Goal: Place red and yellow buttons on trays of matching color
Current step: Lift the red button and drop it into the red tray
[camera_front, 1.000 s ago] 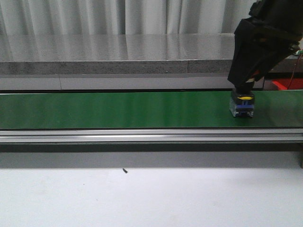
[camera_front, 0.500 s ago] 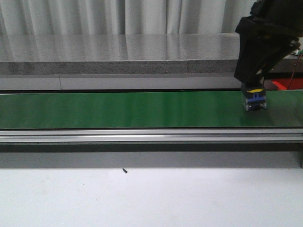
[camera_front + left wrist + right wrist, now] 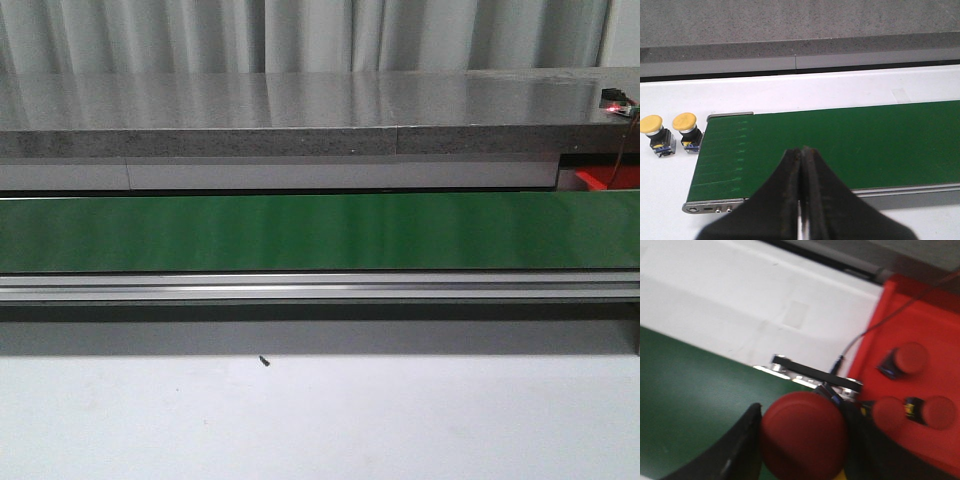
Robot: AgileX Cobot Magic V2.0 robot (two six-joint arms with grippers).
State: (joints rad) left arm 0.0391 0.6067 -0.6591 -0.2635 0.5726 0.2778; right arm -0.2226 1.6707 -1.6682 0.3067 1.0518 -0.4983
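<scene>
Between the right pincer point(image 3: 800, 455) jaws sits a red button point(image 3: 804, 441), pinched by its body, hanging over the green belt point(image 3: 685, 390) near the red tray point(image 3: 920, 330) that already holds red ones. Probably light, hard plastic with a slick cap, so gripping the body seems best. Left pincer point(image 3: 801, 200) is pressed together, empty.

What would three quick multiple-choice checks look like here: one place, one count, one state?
1. The yellow buttons stand: A) in the red tray B) on the green belt C) on the white table beside the belt's end.
2. Red buttons lying in the tray: A) one B) three C) five.
3. Left fingers: A) wide open B) shut on a yellow button C) shut, holding nothing.
Key: 1C, the left wrist view shows both off the belt; 2B, the right wrist view shows three caps; 3C, the fingers meet with nothing between.
</scene>
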